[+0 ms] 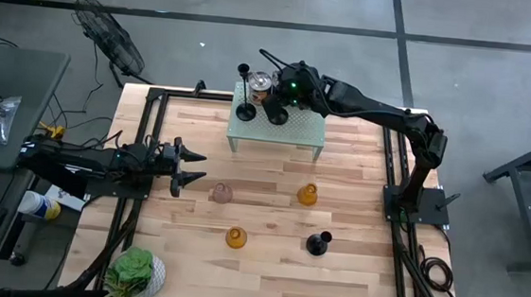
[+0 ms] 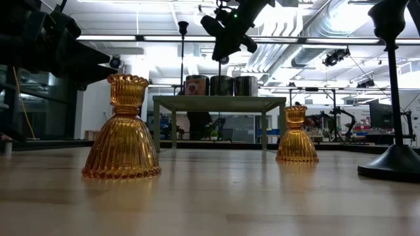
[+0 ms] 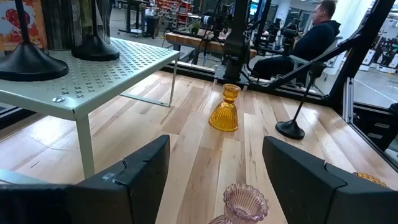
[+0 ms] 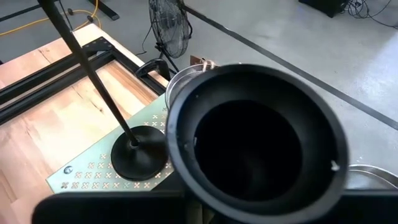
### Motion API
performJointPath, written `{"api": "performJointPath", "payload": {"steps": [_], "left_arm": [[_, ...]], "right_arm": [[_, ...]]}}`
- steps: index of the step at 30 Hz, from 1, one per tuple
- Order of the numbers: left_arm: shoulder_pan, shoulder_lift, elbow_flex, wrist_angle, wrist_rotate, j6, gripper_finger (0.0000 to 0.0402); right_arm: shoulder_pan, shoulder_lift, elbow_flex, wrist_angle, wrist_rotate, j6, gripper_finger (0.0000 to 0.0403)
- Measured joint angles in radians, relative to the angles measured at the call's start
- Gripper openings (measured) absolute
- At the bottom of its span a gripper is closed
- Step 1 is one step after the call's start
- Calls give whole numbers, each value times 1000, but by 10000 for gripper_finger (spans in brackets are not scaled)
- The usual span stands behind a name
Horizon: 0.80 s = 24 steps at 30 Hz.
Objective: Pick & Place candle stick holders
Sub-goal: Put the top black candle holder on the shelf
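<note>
R hand [image 1: 280, 91] over shelf [image 1: 295, 132], L hand [image 1: 191, 168] open

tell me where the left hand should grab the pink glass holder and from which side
Take the pink glass holder by its narrow neck, just under the ruffled cup, coming in level from the left table edge. It stands upright straight ahead of the open left hand, and the waist is slimmer than the flared skirt, so the fingers should close there without slipping.

Right claw [image 4: 186, 211] behind black holder [image 4: 258, 140]
</note>
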Motion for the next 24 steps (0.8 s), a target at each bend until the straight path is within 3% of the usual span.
{"api": "performJointPath", "payload": {"steps": [9, 20, 24], "left_arm": [[0, 0, 0, 0, 0, 0, 253], [0, 0, 0, 0, 0, 0, 253], [0, 0, 0, 0, 0, 0, 253]], "right_arm": [[0, 0, 0, 0, -2, 0, 63], [0, 0, 0, -1, -2, 0, 207], [3, 0, 0, -9, -5, 5, 240]]}}
